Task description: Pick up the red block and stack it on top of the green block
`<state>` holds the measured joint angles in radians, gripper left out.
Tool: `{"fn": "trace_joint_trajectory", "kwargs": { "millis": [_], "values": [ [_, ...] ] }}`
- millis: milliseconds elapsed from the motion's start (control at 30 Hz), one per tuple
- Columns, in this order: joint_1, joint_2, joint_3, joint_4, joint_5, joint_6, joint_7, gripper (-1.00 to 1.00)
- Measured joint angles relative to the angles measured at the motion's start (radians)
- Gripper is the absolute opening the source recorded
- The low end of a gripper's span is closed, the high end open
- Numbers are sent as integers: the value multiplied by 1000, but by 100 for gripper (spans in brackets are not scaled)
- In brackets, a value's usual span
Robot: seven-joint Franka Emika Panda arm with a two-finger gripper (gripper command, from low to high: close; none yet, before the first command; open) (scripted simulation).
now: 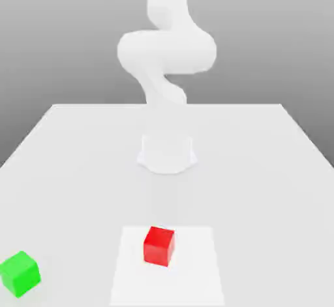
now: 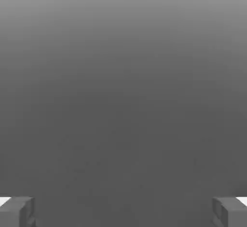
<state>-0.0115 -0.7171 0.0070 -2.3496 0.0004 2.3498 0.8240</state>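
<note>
While gripper (image 2: pixel 123 211) jaws stand wide, holding nothing, red block (image 1: pixel 159 245) sits apart from green block (image 1: pixel 20 273); risks: misaligned descent nudging red, off-centre stacking toppling it.

I can't read any words, numbers or signs here. The red block (image 1: pixel 159 245), the green block (image 1: pixel 20 273) and the desk (image 1: pixel 261 169) are all plain.

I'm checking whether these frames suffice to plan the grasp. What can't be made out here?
- Green block: its lower corner sits near the exterior view's bottom edge; its far faces are hidden.
- Red block: far faces hidden by the block itself.
- Gripper: the hand view's bottom edge cuts off the open fingers.
</note>
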Motion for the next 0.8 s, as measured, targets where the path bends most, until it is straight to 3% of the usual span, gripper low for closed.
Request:
{"fn": "trace_joint_trajectory", "kwargs": {
  "millis": [633,800],
  "values": [
    [-60,704,25,-402,-4,420,202,0],
    [-55,885,16,-398,-15,567,219,0]
  ]
}}
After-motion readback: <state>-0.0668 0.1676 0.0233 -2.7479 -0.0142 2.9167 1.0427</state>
